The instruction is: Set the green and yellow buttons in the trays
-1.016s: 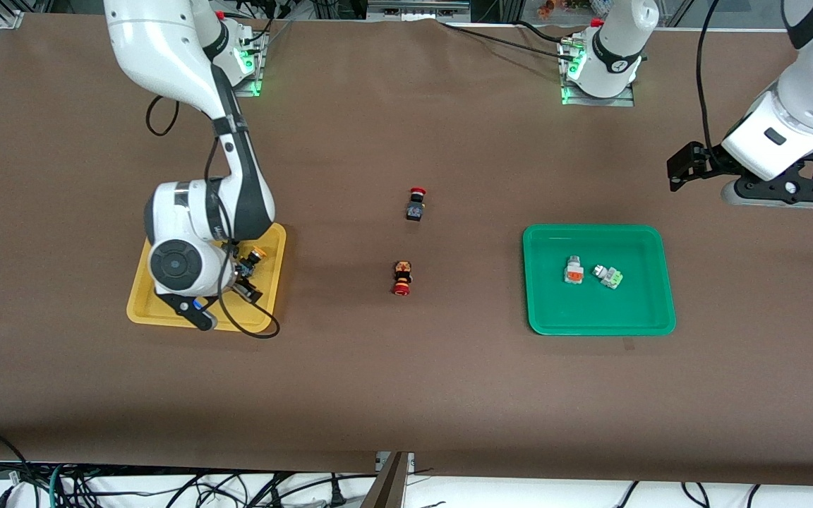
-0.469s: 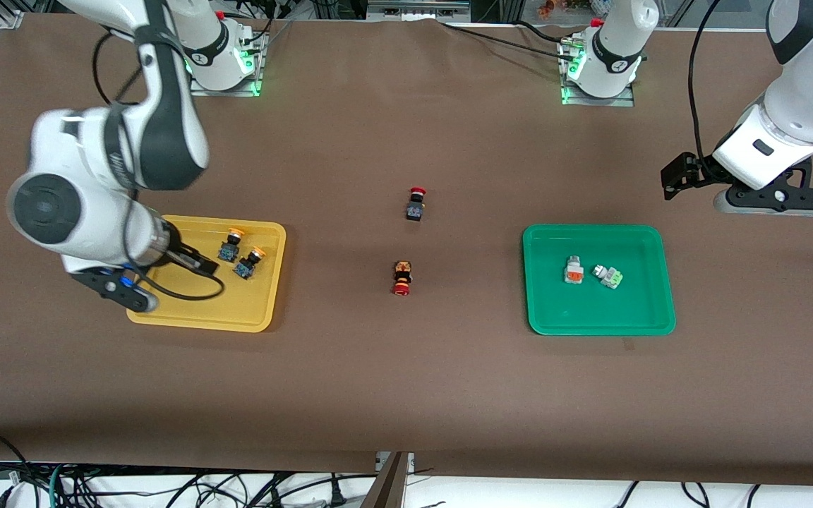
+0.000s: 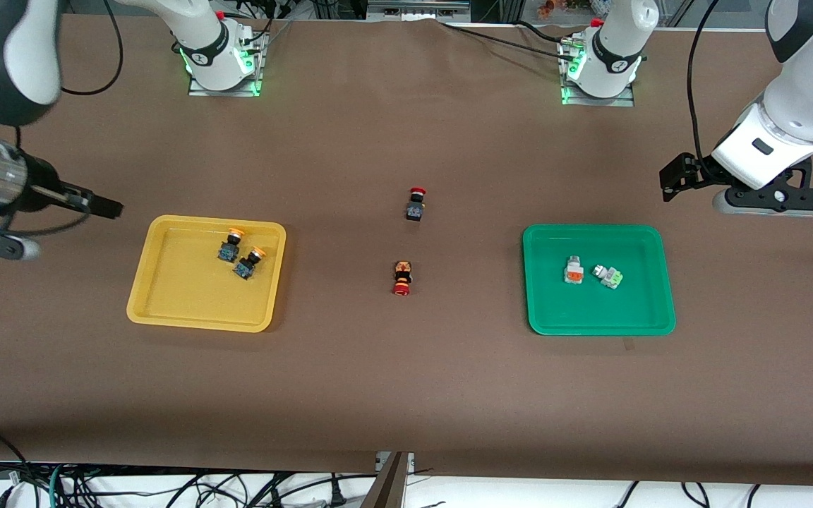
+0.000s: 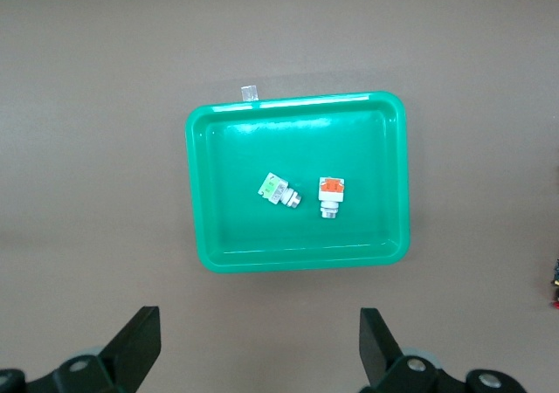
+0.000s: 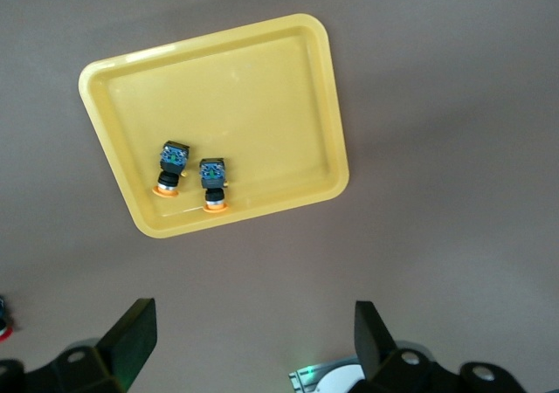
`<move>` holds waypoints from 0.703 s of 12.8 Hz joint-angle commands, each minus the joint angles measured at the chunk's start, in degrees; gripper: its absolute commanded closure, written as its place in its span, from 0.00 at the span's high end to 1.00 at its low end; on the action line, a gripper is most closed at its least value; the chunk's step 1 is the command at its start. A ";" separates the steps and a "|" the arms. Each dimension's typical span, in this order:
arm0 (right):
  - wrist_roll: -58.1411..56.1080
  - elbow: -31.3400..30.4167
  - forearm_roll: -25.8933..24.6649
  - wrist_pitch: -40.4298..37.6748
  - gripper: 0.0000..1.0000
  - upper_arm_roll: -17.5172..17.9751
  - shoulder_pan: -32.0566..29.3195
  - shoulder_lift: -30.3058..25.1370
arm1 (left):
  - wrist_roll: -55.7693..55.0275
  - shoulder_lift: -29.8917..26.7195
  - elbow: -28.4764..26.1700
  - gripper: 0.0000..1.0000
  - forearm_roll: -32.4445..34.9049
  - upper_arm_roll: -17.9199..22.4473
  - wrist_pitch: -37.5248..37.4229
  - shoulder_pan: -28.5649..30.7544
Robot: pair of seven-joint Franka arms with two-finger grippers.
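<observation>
The yellow tray [image 3: 181, 293] holds two orange-yellow capped buttons [image 3: 230, 244] [image 3: 248, 262] lying side by side; they also show in the right wrist view [image 5: 170, 168] [image 5: 213, 184] in that tray [image 5: 253, 96]. The green tray [image 3: 622, 310] holds the grey-white button with the orange part [image 3: 574, 270] and the one with the lime-green part [image 3: 607, 276]; the left wrist view shows them [image 4: 330, 196] [image 4: 279, 189] in that tray [image 4: 236, 227]. My right gripper [image 3: 111, 208] [image 5: 251, 336] is open and empty, high over bare table beside the yellow tray. My left gripper [image 3: 669, 182] [image 4: 258, 345] is open and empty, high over bare table beside the green tray.
Two dark-bodied buttons with red mushroom caps lie on the table between the trays, one [image 3: 416, 204] farther from the front camera than the other [image 3: 401, 277]. The arm bases [image 3: 221, 60] [image 3: 600, 67] stand at the table's back edge.
My right arm rose from the yellow tray and swung out toward its own end of the table, uncovering both orange-yellow capped buttons in the tray. The left arm shifted only slightly.
</observation>
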 commanded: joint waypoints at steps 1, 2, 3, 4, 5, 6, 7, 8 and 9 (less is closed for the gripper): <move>-5.68 -5.17 -2.54 -0.26 1.00 9.55 -9.43 -6.60 | -0.32 0.72 1.44 1.00 -1.33 0.25 -0.19 -0.24; -6.75 -7.10 -5.59 -0.09 1.00 14.82 -14.09 -8.71 | -0.32 0.72 1.44 1.00 -1.33 0.25 -0.19 -0.24; -7.45 -9.47 -8.41 0.17 1.00 20.36 -18.14 -10.64 | -0.32 0.72 1.53 1.00 -1.33 0.25 -0.19 -0.33; -8.16 -12.10 -10.87 0.79 1.00 25.98 -22.53 -12.31 | -0.32 0.72 1.53 1.00 -1.41 0.25 -0.19 -0.33; -9.64 -14.47 -11.86 2.53 1.00 31.34 -27.01 -13.72 | -0.32 0.72 1.53 1.00 -1.41 0.25 -0.19 -0.33; -11.49 -17.11 -12.13 4.81 1.00 35.49 -31.06 -15.48 | -0.32 0.72 1.53 1.00 -1.41 0.25 -0.19 -0.24; -12.20 -19.31 -12.48 6.57 1.00 38.14 -33.45 -17.24 | -0.23 0.72 1.53 1.00 -1.50 0.25 -0.19 -0.24; -12.29 -20.20 -12.48 7.20 1.00 38.34 -33.82 -18.30 | -0.14 0.72 1.53 1.00 -1.50 0.25 -0.19 -0.15; -12.29 -19.52 -12.48 6.95 1.00 38.25 -33.82 -18.05 | 0.12 0.72 1.53 1.00 -1.50 0.25 -0.19 -0.06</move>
